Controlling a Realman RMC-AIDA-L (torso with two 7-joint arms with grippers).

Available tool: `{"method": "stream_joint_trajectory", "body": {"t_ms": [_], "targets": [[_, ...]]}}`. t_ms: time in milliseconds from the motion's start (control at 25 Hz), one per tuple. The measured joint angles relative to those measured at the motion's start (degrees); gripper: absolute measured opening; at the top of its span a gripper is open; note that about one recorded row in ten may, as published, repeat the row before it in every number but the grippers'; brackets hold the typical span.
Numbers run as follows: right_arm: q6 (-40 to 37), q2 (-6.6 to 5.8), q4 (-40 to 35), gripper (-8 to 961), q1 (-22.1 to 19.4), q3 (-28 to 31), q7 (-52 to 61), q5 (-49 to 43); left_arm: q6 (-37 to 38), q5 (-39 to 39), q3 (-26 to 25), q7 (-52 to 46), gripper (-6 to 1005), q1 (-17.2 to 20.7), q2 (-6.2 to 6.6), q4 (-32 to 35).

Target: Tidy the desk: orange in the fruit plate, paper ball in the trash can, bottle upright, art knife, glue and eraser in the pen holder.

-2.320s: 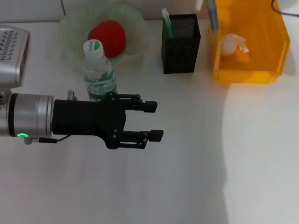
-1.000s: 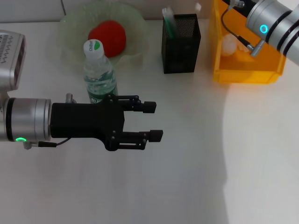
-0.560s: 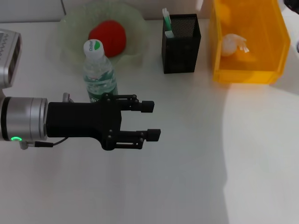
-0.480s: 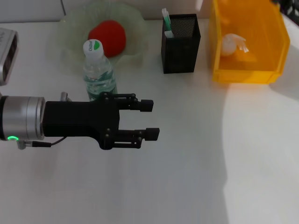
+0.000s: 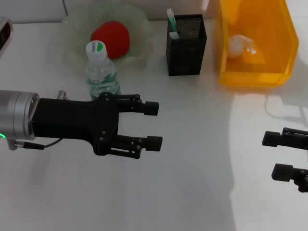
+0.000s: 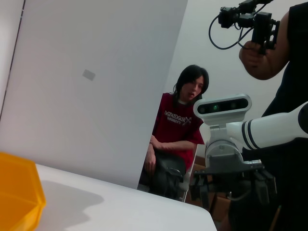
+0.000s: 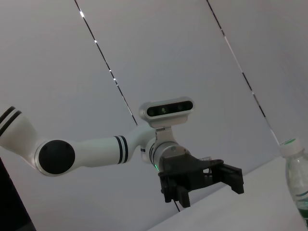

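Both black grippers were seen with their fingers spread apart and nothing held between them. From the left edge of the head view, the left gripper (image 5: 151,125) was extended over the white desk (image 5: 192,183), just in front of the clear plastic water bottle with the white-and-green cap (image 5: 101,72), which stood upright. The right gripper (image 5: 279,155) was seen at the right edge, high over the desk and well apart from the other. Behind the bottle, the round red-orange fruit (image 5: 110,38) was seen lying in the pale green glass fruit plate (image 5: 139,19). A green-and-white stick-like item (image 5: 172,24) was seen standing in the black mesh pen holder (image 5: 186,48). The crumpled white paper ball (image 5: 239,44) lay inside the yellow plastic bin (image 5: 250,77) beside the holder.
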Motion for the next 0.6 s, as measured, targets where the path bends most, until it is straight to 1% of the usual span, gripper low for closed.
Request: {"method": "stream_joint_trajectory", "body": {"t_ms": [40,80,120,160,240,280,320,520,600], "targets": [[0.11,0.29,0.04,742,-0.03,-0.05,-0.45,-0.04,0.12,0.02,0.03,-0.34,748,-0.02,-0.06,0.22],[0.11,0.29,0.04,742,-0.03,-0.05,-0.45,-0.04,0.12,0.02,0.03,-0.34,764,-0.02,-0.06,0.22],[0.26,1.0,0.07,742,0.14,-0.08,-1.25,-0.55,0.21,0.06,0.04,-0.63,780,-0.02,-0.2,0.42],[0.26,1.0,0.07,742,0.14,-0.08,-1.25,-0.55,0.21,0.06,0.04,-0.63,784,-0.02,-0.2,0.42],[0.26,1.71,0.08,742,0.65,-0.19,-1.77,-1.58,0.2,0.09,0.07,-0.66,793,-0.03,-0.31,0.45],[0.26,1.71,0.08,742,0.65,-0.19,-1.77,-1.58,0.2,0.09,0.07,-0.66,793,-0.03,-0.31,0.45],[0.26,2.06,0.09,742,0.94,-0.25,-1.82,-1.72,0.21,0.1,0.07,-0.44,793,-0.02,-0.38,0.46],[0.23,2.67,0.08,742,1.47,-0.25,-1.89,-1.76,-0.14,0.1,0.17,-0.01,793,-0.15,-0.53,0.38],[0.22,2.73,0.08,742,1.56,-0.25,-1.89,-1.77,-0.21,0.11,0.18,0.01,793,-0.15,-0.54,0.35]]}}
